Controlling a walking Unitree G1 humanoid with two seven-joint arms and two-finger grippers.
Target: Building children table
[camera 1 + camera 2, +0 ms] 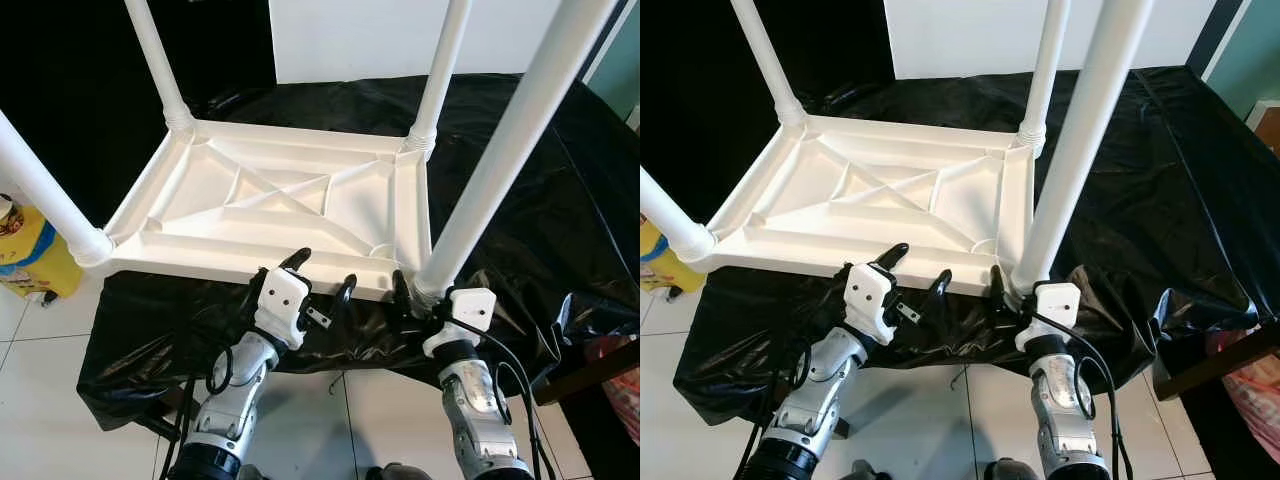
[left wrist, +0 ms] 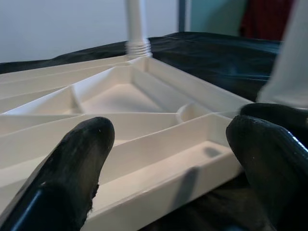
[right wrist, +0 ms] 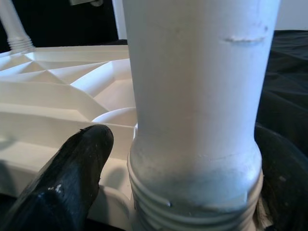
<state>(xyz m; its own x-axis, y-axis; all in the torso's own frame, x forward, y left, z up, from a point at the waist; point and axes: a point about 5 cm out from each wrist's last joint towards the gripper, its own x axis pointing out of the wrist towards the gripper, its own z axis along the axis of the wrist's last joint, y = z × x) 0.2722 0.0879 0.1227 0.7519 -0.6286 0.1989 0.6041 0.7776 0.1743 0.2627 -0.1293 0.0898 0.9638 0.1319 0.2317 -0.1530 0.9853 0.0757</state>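
Straddling the white table leg (image 3: 197, 106), right gripper (image 1: 425, 298); no legible writing.

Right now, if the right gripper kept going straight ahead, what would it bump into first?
The white table leg. The right gripper points at its base and the fingers sit on either side, so it would probably hit almost at once.
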